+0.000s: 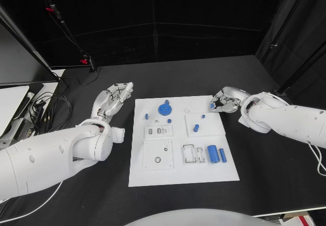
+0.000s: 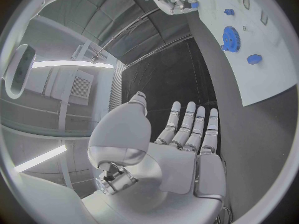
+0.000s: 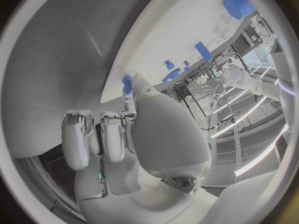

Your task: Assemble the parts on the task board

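While your left hand (image 1: 115, 99) hovers with fingers spread beside the task board (image 1: 182, 160), your right hand (image 1: 223, 100) pinches a small blue part (image 1: 212, 106) at its far right corner.

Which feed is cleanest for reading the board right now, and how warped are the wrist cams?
Head view: evenly lit, sharp, task board undistorted. Left wrist view: fisheye bends the board edge; bright room lights; left robot hand open. Right wrist view: right robot hand fills the middle, pinching a small blue part; the board curves.

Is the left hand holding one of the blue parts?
No. The left hand lies open beside the task board, its fingers straight and empty.
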`<state>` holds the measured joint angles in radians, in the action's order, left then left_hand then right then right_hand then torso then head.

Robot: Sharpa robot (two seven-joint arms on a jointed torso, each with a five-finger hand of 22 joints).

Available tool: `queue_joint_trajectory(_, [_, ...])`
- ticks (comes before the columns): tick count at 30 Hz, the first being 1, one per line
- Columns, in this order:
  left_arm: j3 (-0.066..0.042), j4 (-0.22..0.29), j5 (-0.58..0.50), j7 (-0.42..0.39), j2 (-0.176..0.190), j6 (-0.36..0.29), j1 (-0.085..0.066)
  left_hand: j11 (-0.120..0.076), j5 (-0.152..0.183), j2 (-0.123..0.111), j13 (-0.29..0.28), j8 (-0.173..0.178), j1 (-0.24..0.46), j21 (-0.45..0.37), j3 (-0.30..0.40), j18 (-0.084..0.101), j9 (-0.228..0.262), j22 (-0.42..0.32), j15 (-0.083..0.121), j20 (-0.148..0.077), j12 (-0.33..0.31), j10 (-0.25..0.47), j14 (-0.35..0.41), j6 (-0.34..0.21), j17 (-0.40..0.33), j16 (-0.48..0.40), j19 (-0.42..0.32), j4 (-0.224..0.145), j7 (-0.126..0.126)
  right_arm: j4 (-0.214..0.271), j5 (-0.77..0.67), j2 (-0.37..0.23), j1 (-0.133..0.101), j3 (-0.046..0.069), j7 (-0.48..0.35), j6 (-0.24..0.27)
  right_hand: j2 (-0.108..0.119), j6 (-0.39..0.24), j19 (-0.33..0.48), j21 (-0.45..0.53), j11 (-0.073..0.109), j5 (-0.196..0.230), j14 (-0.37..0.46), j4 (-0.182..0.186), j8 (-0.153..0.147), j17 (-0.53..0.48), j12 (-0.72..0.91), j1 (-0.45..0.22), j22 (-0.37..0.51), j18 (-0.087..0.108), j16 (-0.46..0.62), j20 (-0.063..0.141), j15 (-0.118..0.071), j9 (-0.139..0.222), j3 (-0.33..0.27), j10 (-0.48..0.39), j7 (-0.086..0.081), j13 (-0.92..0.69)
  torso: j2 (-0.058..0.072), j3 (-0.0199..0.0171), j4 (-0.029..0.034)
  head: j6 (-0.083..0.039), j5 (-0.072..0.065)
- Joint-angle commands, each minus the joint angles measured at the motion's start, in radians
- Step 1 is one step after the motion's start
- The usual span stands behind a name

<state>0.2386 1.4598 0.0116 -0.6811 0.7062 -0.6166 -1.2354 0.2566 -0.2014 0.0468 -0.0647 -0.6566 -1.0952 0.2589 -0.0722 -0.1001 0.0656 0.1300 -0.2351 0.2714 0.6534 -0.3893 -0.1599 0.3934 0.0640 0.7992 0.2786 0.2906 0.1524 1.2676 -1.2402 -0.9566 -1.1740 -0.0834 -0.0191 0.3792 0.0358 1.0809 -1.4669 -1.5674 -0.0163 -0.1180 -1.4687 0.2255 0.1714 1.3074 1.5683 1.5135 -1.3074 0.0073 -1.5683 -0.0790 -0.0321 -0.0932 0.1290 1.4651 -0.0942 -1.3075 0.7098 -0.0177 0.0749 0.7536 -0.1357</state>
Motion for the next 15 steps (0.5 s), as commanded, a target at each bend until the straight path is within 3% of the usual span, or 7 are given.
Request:
queue_joint_trajectory(1, [-0.001,0.002,0.006,-0.25,0.001,0.008,-0.001,-0.002,-0.007,0.012,0.001,0.007,-0.001,0.003,-0.008,-0.01,0.0,0.001,-0.003,0.006,0.002,-0.006,-0.003,0.006,0.0,0.002,-0.001,0.001,0.138,0.013,0.008,0.001,-0.002,0.001,-0.059,0.114,-0.012,0.019,-0.104,-0.003,-0.007,-0.006,-0.102,-0.007,0.004,0.263,0.003,0.003,-0.263,-0.007,-0.002,-0.006,0.008,-0.007,0.001,0.106,0.009,-0.263,0.0,0.0,0.0008,-0.001,0.003])
queue_joint_trajectory(7, [-0.001,0.001,0.006,-0.249,0.001,0.006,-0.001,-0.002,-0.007,0.012,0.001,0.007,-0.001,0.003,-0.008,-0.01,0.0,0.001,-0.003,0.006,0.002,-0.006,-0.003,0.006,0.0,0.002,-0.001,0.001,0.138,0.064,0.048,-0.01,-0.003,0.002,-0.073,0.162,-0.012,0.022,-0.104,-0.003,-0.012,-0.013,-0.102,-0.011,-0.001,0.263,0.003,0.005,-0.263,-0.007,-0.002,-0.008,0.01,-0.004,0.001,0.106,0.003,-0.263,-0.001,0.0018,0.0001,-0.001,0.013])
queue_joint_trajectory(11, [-0.001,0.0,0.006,-0.249,-0.003,0.006,-0.001,-0.002,-0.007,0.012,0.001,0.007,-0.001,0.003,-0.008,-0.01,0.0,0.001,-0.003,0.006,0.002,-0.006,-0.003,0.006,0.0,0.002,-0.001,0.001,0.138,0.119,0.064,-0.012,-0.008,0.003,-0.045,0.145,-0.013,0.024,-0.104,-0.003,-0.014,-0.017,-0.102,-0.011,-0.004,0.263,0.003,0.003,-0.263,-0.007,-0.002,-0.009,0.012,-0.003,0.001,0.106,0.0,-0.263,-0.001,0.0018,0.0036,0.0,0.019])
queue_joint_trajectory(15, [-0.001,-0.001,0.006,-0.248,-0.006,0.006,-0.001,-0.002,-0.007,0.012,0.001,0.007,-0.001,0.003,-0.008,-0.01,0.0,0.001,-0.003,0.006,0.002,-0.006,-0.003,0.006,0.0,0.002,-0.001,0.001,0.138,0.171,0.07,0.004,-0.012,0.003,-0.011,0.114,-0.015,0.029,-0.104,-0.003,-0.018,-0.031,-0.102,-0.016,-0.01,0.263,0.003,0.004,-0.263,-0.007,-0.002,-0.012,0.016,-0.001,0.001,0.106,-0.003,-0.263,0.0,0.0007,0.0008,0.002,0.033])
